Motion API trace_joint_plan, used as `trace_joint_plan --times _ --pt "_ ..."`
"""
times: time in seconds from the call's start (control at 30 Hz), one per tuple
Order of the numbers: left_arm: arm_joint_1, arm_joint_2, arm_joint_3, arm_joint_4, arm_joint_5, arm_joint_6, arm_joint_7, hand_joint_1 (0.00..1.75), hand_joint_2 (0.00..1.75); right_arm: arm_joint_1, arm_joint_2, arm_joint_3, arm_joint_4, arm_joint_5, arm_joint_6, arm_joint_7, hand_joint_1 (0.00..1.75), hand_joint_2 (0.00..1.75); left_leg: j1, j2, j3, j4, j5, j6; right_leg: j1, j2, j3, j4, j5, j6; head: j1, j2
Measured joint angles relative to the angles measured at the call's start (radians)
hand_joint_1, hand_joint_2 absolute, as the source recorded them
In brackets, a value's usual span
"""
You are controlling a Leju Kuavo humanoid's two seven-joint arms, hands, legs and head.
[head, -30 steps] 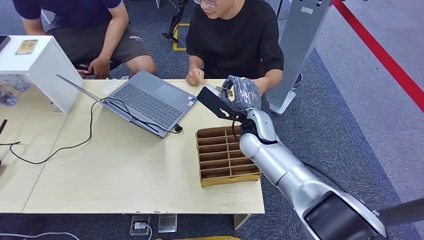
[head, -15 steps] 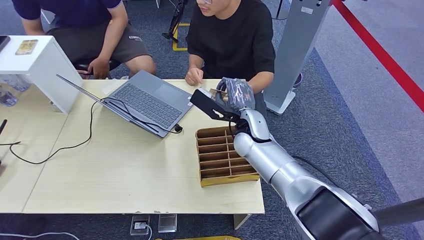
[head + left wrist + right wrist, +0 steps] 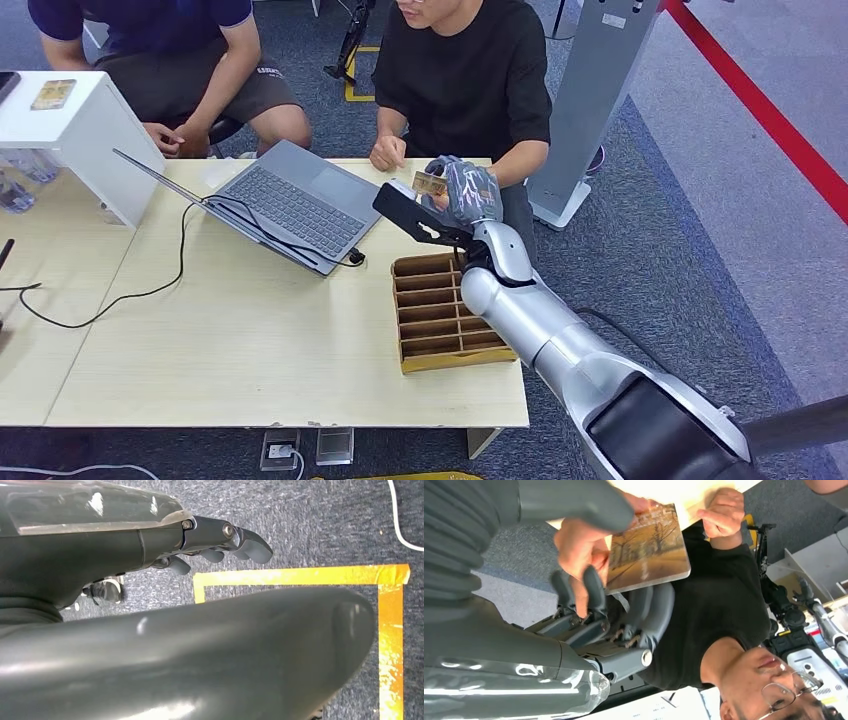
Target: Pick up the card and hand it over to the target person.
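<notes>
My right hand (image 3: pixel 465 192) is raised over the table's far edge, in front of the person in the black shirt (image 3: pixel 460 70). It pinches a small card (image 3: pixel 430 184) printed with a golden tree scene. In the right wrist view the card (image 3: pixel 649 545) sits between my thick thumb and the darker fingers (image 3: pixel 591 587). A person's hand (image 3: pixel 576 545) reaches in among my fingers and touches the card. The person's other hand (image 3: pixel 388 152) rests as a fist on the table. My left hand (image 3: pixel 220 540) hangs over the carpet and holds nothing.
A cardboard box with dividers (image 3: pixel 445 310) lies under my right forearm. An open laptop (image 3: pixel 300 200) and its cable (image 3: pixel 150 290) lie to the left. A white stand (image 3: pixel 80 130) is at the far left, a second seated person (image 3: pixel 150 30) behind it, and a grey post (image 3: pixel 590 90) at the right.
My right hand has moved left and closer to the person in black. The card now shows at its fingertips in the head view.
</notes>
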Motion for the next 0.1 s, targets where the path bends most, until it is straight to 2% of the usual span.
trace_joint_plan --times 0.1 --pt "0.000 -0.001 -0.001 0.000 0.001 0.002 0.002 0.00 0.00 0.000 -0.002 0.002 -0.001 -0.002 -0.001 0.000 0.00 1.75 0.000 0.000 0.000 0.000 0.000 0.000 0.000 0.000 0.000 0.000 0.000 0.000 0.000 0.000"
